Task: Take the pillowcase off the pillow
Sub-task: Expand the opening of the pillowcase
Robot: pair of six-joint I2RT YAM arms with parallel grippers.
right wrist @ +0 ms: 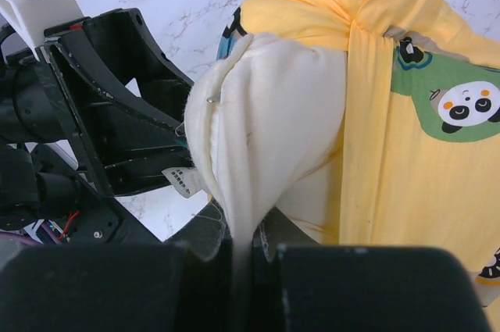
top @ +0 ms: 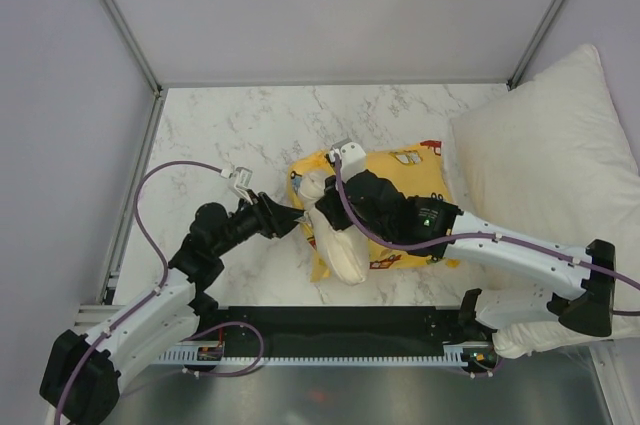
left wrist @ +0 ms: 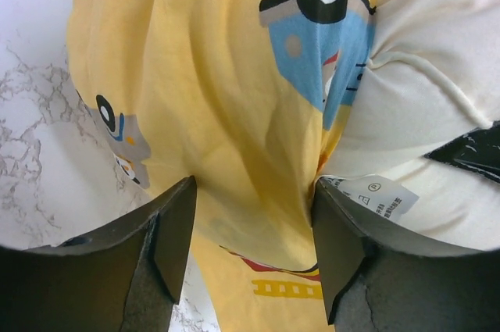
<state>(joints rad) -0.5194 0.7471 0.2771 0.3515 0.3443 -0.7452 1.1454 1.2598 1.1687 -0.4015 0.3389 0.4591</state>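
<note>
The yellow pillowcase [top: 410, 180] with its cartoon vehicles lies mid-table, and the cream pillow [top: 340, 250] bulges out of its near-left end. My right gripper [top: 335, 207] is shut on a pinched ridge of the pillow [right wrist: 266, 113], with the pillowcase [right wrist: 391, 160] bunched behind it. My left gripper [top: 296, 215] reaches in from the left. Its jaws [left wrist: 251, 191] stand apart on either side of a thick fold of the pillowcase [left wrist: 226, 98], which fills most of the gap. The pillow [left wrist: 422, 98] and its care label [left wrist: 379, 195] lie just right of that fold.
A much larger white pillow [top: 550, 155] leans at the table's right edge. Marble tabletop [top: 230, 135] lies bare to the left and behind. Grey walls and metal frame posts [top: 120, 15] close in the back and sides.
</note>
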